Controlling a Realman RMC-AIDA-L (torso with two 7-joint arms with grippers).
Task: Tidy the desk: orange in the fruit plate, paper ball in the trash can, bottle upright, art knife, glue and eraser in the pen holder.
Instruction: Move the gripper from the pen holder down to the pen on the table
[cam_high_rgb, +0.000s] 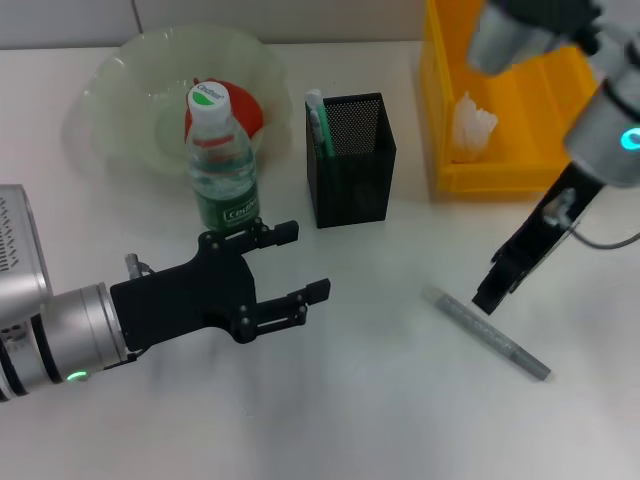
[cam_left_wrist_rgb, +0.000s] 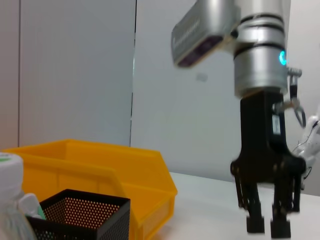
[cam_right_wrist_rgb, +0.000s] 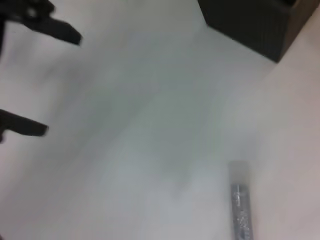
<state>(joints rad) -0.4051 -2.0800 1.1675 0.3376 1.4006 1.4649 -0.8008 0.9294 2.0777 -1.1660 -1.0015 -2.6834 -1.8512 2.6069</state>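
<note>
The grey glue (cam_high_rgb: 487, 332) lies flat on the white desk (cam_high_rgb: 380, 400) at the right; the right wrist view shows the glue (cam_right_wrist_rgb: 240, 205) close below. My right gripper (cam_high_rgb: 488, 298) hangs just above its left end, fingers (cam_left_wrist_rgb: 255, 222) a narrow gap apart, holding nothing. My left gripper (cam_high_rgb: 303, 261) is open and empty, just in front of the upright bottle (cam_high_rgb: 222, 160). The orange (cam_high_rgb: 252, 112) rests in the fruit plate (cam_high_rgb: 120, 80). The art knife (cam_high_rgb: 318, 125) stands in the pen holder (cam_high_rgb: 350, 165). The paper ball (cam_high_rgb: 472, 125) lies in the trash can (cam_high_rgb: 500, 178). The eraser does not show.
The pen holder (cam_left_wrist_rgb: 80, 215) and the trash can (cam_left_wrist_rgb: 100, 165) stand side by side at the back, the bin at the desk's far right corner. Bare tabletop spreads between my two grippers and toward the front edge.
</note>
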